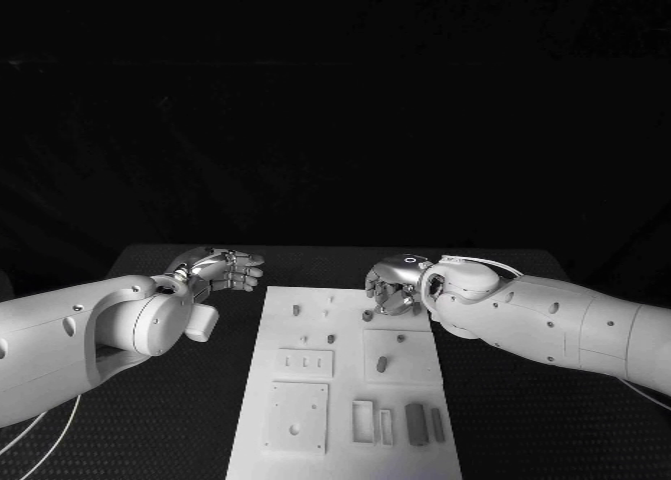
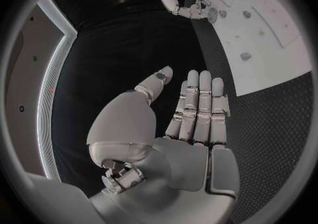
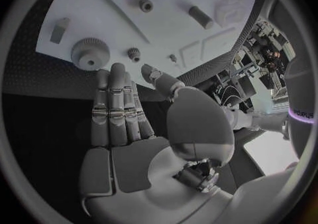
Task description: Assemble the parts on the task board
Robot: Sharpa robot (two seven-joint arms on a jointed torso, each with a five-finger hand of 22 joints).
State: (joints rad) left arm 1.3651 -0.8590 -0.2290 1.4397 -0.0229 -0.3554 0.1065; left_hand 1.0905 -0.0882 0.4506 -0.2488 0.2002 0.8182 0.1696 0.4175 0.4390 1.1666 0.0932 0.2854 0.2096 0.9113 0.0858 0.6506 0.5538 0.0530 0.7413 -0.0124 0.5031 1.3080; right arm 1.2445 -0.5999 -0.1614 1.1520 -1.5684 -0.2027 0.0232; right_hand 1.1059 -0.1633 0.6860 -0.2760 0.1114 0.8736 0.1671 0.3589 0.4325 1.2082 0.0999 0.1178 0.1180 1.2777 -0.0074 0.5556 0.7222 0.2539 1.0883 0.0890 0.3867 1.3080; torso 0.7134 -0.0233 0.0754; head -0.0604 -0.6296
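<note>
Task board (image 1: 350,400): white plate on black worktop (image 1: 162,420), between both arms.
Left robot hand (image 2: 192,113): fingers straight, side by side, holding nothing; board just beside fingertips.
Right robot hand (image 3: 126,113): likewise flat, holding nothing, at board's far end.
Large gear (image 3: 89,54): lies just beyond right fingertips, small gear (image 3: 134,53) beside it.
Handling, judged: rigid, light, likely slippery plastic. Pinch gear across toothed rim.

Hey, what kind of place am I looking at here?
Probably a robotics lab test bench: a white task board with small parts on a black table, and two robot arms with empty hands, left hand and right hand.
</note>
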